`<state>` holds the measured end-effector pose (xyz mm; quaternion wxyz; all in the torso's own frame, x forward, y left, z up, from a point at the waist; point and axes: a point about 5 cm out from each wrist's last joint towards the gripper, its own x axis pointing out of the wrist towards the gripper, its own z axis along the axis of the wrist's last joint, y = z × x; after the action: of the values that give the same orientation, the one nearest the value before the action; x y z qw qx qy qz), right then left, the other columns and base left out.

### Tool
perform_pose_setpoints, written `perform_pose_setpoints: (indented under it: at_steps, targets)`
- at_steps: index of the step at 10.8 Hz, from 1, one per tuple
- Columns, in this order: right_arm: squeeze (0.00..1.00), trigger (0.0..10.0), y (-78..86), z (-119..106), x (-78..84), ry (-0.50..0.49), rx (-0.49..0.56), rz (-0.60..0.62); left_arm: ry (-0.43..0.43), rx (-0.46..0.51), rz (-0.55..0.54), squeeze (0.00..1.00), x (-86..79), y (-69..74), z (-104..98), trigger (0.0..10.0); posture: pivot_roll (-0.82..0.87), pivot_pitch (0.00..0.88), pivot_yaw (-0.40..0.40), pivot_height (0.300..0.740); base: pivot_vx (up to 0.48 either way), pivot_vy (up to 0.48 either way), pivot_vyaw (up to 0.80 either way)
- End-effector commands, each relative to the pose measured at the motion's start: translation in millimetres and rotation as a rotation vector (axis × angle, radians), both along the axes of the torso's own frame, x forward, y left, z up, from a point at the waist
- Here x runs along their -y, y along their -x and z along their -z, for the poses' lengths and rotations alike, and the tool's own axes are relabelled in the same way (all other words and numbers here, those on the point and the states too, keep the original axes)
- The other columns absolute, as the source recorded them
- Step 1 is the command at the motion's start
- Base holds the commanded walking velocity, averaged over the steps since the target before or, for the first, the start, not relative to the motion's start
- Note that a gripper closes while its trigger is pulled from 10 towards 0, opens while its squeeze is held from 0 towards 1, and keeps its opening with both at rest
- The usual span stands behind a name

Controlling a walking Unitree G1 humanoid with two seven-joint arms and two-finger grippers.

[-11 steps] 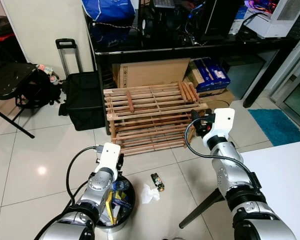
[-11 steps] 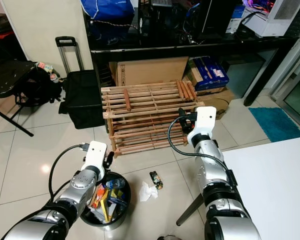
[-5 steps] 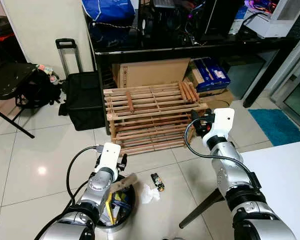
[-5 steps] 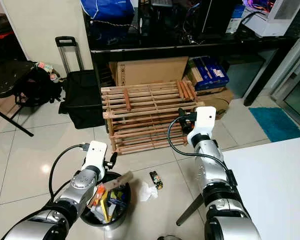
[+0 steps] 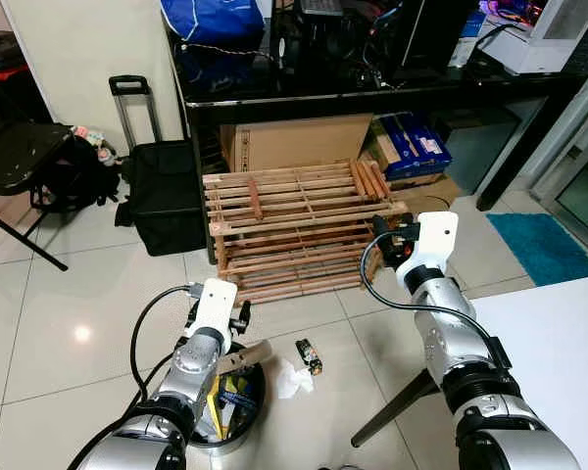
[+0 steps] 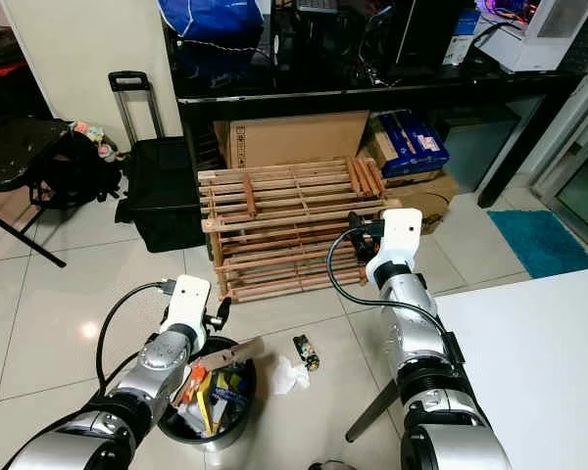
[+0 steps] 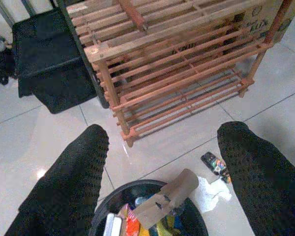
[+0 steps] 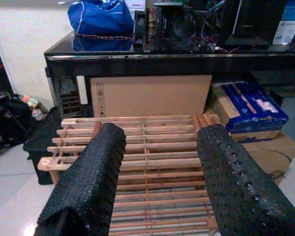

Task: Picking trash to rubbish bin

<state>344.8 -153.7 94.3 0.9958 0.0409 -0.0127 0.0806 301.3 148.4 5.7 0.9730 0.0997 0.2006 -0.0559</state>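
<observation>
Tiled floor (image 5: 69,294): L gripper (image 7: 162,162) wide open, empty, over bin (image 5: 252,387) w/ cardboard tube (image 7: 164,196); R gripper (image 8: 160,167) open, empty, facing rack (image 5: 294,230).

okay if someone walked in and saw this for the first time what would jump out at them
Probably the round black rubbish bin on the white tiled floor, stuffed with colourful wrappers, with a brown cardboard tube sticking out under the open left gripper. Beside it lie a crumpled white tissue and a small dark can. Behind stands a slatted wooden rack, with the open right gripper raised toward it.
</observation>
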Motion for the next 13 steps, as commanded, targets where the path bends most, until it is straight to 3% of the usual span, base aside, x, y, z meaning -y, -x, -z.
perform_pose_setpoints:
  at_steps: [1,3,5,7,9,13]
  targets:
    - [0.00,10.0,0.2,2,1.4,-0.001,-0.014,0.003,0.009,0.038,0.015,0.00,3.7,-3.0,-5,10.0,0.01,0.021,-0.068,0.740,0.000,0.000,0.00]
    - [0.00,10.0,0.4,1,1.0,-0.003,-0.010,0.004,0.030,0.115,-0.032,0.00,-3.1,-7.6,-15,10.0,0.01,0.025,-0.066,0.740,0.000,0.000,0.00]
    - [0.00,10.0,-0.3,-3,1.0,-0.011,0.015,0.007,0.028,0.269,-0.101,0.00,-14.9,-16.2,-36,10.0,0.01,0.025,-0.065,0.740,0.000,0.000,0.00]
    - [0.00,10.0,-0.8,-10,0.3,-0.021,0.056,-0.003,0.011,0.436,-0.156,0.00,-23.3,-21.5,-62,10.0,0.02,0.021,-0.066,0.740,0.000,0.000,0.00]
    - [0.00,10.0,-1.4,-15,-1.1,-0.026,0.076,-0.008,-0.011,0.663,-0.141,0.00,-20.5,-21.3,-95,10.0,0.02,0.018,-0.068,0.740,0.000,0.000,0.00]
    - [0.00,10.0,2.4,-12,-5.0,-0.037,0.073,-0.017,-0.015,0.591,-0.130,0.00,-11.1,-17.6,-93,10.0,0.02,0.008,-0.064,0.740,0.000,0.000,0.00]
